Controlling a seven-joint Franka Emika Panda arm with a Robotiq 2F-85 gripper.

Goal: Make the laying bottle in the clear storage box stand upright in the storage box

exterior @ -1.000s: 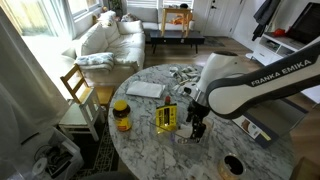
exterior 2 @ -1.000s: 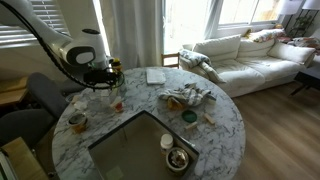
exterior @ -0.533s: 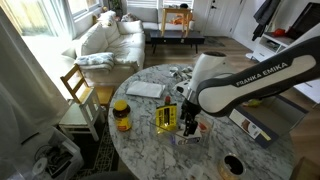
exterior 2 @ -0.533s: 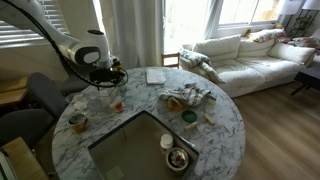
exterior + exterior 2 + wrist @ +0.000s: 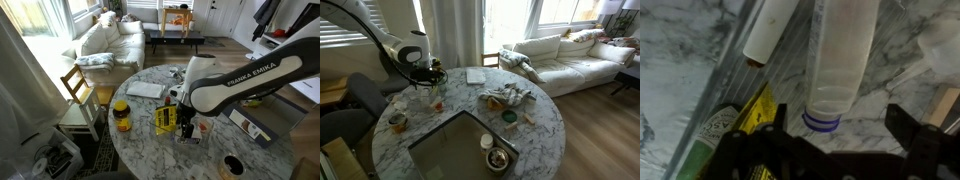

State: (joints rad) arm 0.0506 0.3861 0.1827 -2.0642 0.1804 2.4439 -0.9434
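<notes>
Wrist view: claw open, has swung in and dropped over clear storage box. Laying bottle at 12 o'clock, still flat, ungripped. Likely next: grasp.

The white arm reaches across the desk from beyond its edge, the lettered forearm sloping down toward the wrist. It folds sharply at the wrist, so the dark pincer points straight down, low over the marble and inward of the desk's edge. In the wrist view its fingers stand far apart, jaws spread wide.
</notes>
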